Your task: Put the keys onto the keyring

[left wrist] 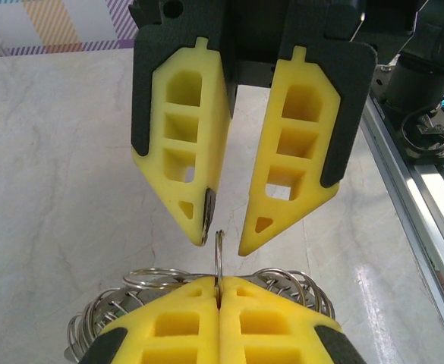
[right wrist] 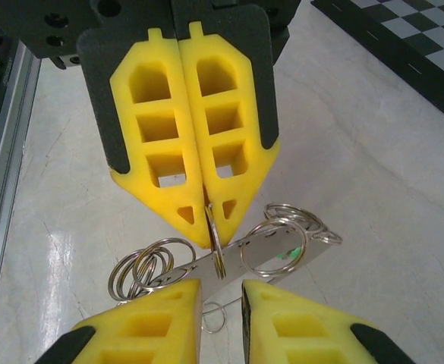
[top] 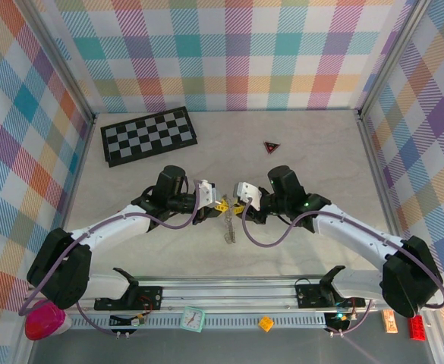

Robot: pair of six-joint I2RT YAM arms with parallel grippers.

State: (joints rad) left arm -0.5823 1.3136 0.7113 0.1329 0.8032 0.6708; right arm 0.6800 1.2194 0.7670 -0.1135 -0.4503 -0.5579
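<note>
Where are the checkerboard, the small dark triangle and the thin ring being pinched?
checkerboard (top: 149, 135): top view, middle of the board.
triangle (top: 272, 146): top view, its red centre.
pinched ring (right wrist: 216, 244): right wrist view, its edge-on rim.

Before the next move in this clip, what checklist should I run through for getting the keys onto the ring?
1. Grip: the left claw is shut on the thin silvery metal ring, which stands edge-on. Ok.
2. Receiving side: the right claw is open, with the ring's edge in its gap. Ok.
3. Alignment: the two claws face each other tip to tip. Ok.
4. Key in the right claw: nothing is gripped between its fingers. Not ok.
5. Green-headed key located: a green patch shows behind the bunch of silvery rings. Cannot tell.
6. Dark sliver on one right fingertip: what it is, cannot tell.
</note>
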